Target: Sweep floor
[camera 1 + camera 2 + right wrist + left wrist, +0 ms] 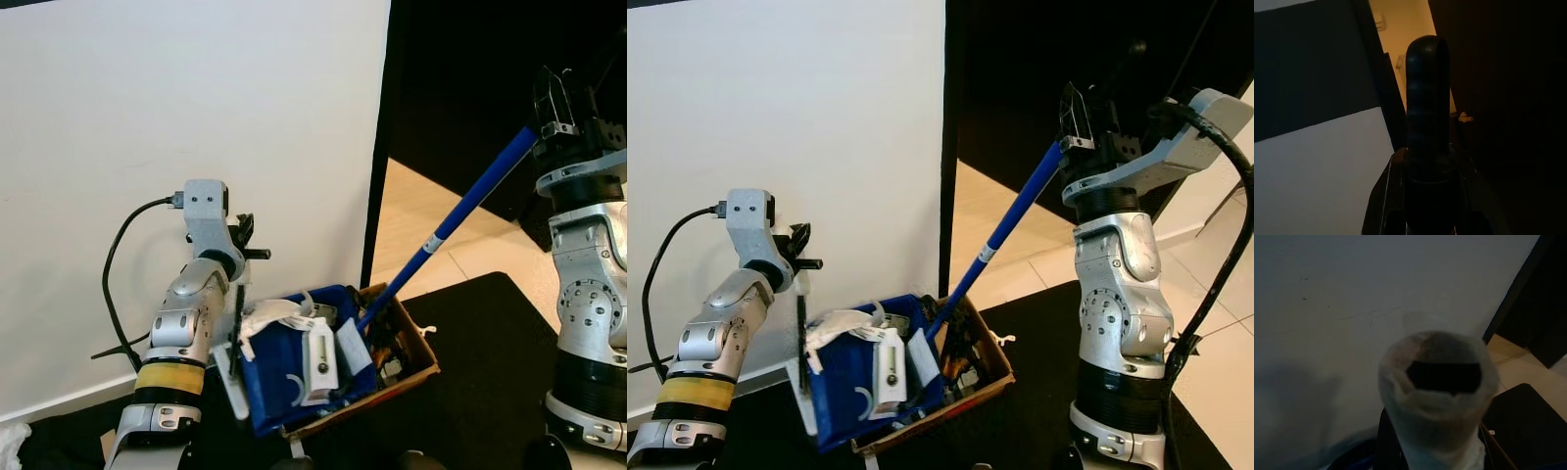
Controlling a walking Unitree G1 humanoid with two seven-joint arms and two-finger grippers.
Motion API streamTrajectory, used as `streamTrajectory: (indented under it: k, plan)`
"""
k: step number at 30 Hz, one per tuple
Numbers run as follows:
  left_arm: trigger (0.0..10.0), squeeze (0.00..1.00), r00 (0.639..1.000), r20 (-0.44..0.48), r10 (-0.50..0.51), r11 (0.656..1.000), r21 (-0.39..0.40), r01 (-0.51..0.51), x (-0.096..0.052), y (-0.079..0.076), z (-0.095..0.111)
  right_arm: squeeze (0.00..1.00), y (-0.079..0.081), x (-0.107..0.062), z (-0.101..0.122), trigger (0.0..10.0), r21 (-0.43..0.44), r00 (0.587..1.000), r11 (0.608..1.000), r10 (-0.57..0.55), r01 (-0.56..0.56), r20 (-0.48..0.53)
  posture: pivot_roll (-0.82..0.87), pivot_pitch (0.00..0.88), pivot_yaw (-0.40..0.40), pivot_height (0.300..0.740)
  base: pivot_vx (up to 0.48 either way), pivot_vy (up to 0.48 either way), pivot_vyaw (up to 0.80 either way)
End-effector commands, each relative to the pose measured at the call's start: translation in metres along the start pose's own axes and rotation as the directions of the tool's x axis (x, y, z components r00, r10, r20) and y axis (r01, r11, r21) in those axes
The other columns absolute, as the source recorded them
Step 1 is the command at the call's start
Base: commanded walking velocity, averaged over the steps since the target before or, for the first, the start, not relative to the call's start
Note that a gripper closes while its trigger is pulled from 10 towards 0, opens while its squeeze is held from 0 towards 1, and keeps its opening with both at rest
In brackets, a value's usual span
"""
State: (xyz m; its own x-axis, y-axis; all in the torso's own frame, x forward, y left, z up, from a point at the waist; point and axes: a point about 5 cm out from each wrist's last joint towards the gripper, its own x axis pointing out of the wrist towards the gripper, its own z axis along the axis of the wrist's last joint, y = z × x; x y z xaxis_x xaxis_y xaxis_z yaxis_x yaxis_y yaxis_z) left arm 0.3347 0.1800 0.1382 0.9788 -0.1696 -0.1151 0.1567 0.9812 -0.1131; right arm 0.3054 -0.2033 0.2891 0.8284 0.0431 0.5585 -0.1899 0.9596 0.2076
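White wall [196, 108] ahead, black mat [480, 362] below. We grasp the blue broom handle [460, 211] high in our right gripper [1087, 122]; our left gripper [240, 245] clenches the white dustpan's [284, 377] upright handle [1437, 396], over a cardboard box [416, 357].

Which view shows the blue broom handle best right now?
The left eye view: the blue broom handle runs full length from the right gripper down into the cardboard box. The right eye view shows the same. The right wrist view shows just its dark end cap.
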Motion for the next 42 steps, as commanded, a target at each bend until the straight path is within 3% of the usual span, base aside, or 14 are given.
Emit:
streamTrajectory:
  k: [1,6,11,15,18,23,26,27,29,34,37,39,41,42]
  plan:
    - [10.0,0.00,1.000,0.016,-0.008,1.000,0.020,0.008,0.000,-0.002,0.003,0.00,-0.005,0.008,0.018,10.0,-0.057,0.994,0.998,-0.007,0.013,0.105,0.04,0.022,0.068,0.740,0.000,0.000,0.00]
    - [10.0,0.00,1.000,0.015,-0.009,1.000,0.020,0.009,0.001,-0.003,0.003,0.00,0.001,0.017,0.018,10.0,-0.118,0.993,0.993,0.042,-0.030,0.107,0.04,0.021,0.064,0.740,0.000,0.000,0.00]
    - [10.0,0.00,1.000,0.013,-0.001,1.000,0.018,0.001,-0.001,-0.003,0.000,0.00,0.029,0.031,-0.001,10.0,-0.198,0.984,0.969,0.166,-0.151,0.060,0.06,0.020,0.043,0.740,0.000,0.000,0.00]
    - [10.0,0.00,1.000,0.011,0.007,1.000,0.014,-0.008,-0.002,-0.002,-0.002,0.00,0.040,0.035,-0.011,10.0,-0.214,0.975,0.955,0.219,-0.207,0.035,0.07,0.019,0.029,0.740,0.000,0.000,0.00]
    - [10.0,0.00,1.000,0.012,0.024,1.000,0.008,-0.024,-0.005,0.000,-0.005,0.00,0.058,0.038,-0.025,10.0,-0.242,0.954,0.927,0.298,-0.288,0.006,0.09,0.019,0.003,0.740,0.000,0.000,0.00]
    - [10.0,0.00,0.997,0.023,0.074,0.997,-0.018,-0.074,-0.015,0.001,-0.011,0.00,0.112,0.045,-0.051,10.0,-0.312,0.852,0.803,0.523,-0.507,-0.037,0.14,0.030,-0.065,0.740,0.000,0.000,0.00]
    - [10.0,0.00,0.996,0.025,0.082,0.996,-0.023,-0.081,-0.016,0.001,-0.012,0.00,0.117,0.046,-0.054,10.0,-0.318,0.839,0.789,0.543,-0.525,-0.038,0.15,0.031,-0.071,0.740,0.000,0.000,0.00]
    - [10.0,0.00,0.994,0.028,0.106,0.994,-0.035,-0.105,-0.022,0.001,-0.015,0.00,0.132,0.048,-0.056,10.0,-0.358,0.794,0.734,0.607,-0.578,-0.039,0.18,0.035,-0.109,0.740,0.000,0.000,0.00]
    - [10.0,0.00,0.992,0.028,0.127,0.991,-0.044,-0.126,-0.027,0.002,-0.018,0.00,0.141,0.051,-0.057,10.0,-0.393,0.765,0.694,0.643,-0.603,-0.038,0.19,0.037,-0.132,0.740,0.000,0.000,0.00]
    - [10.0,0.00,0.986,0.033,0.164,0.985,-0.058,-0.162,-0.036,0.005,-0.022,0.00,0.147,0.059,-0.056,10.0,-0.453,0.767,0.681,0.642,-0.575,-0.009,0.22,0.038,-0.168,0.740,0.000,0.000,0.00]
    - [10.0,0.00,0.979,0.038,0.202,0.977,-0.074,-0.199,-0.043,0.008,-0.024,0.00,0.154,0.061,-0.053,10.0,-0.565,0.761,0.648,0.646,-0.510,0.053,0.24,0.040,-0.188,0.740,0.000,0.000,0.00]
    - [10.0,0.00,0.978,0.038,0.206,0.976,-0.075,-0.203,-0.045,0.008,-0.025,0.00,0.156,0.061,-0.053,10.0,-0.578,0.758,0.641,0.650,-0.505,0.058,0.24,0.042,-0.193,0.740,0.000,0.000,0.00]
    - [10.0,0.00,0.976,0.039,0.215,0.974,-0.077,-0.212,-0.048,0.008,-0.025,0.00,0.165,0.056,-0.057,10.0,-0.616,0.725,0.597,0.686,-0.513,0.062,0.25,0.040,-0.200,0.740,0.000,0.000,0.00]
    - [10.0,0.00,0.976,0.039,0.215,0.974,-0.077,-0.212,-0.048,0.008,-0.025,0.00,0.165,0.056,-0.057,10.0,-0.616,0.725,0.597,0.686,-0.513,0.062,0.25,0.040,-0.200,0.740,0.000,0.000,0.00]
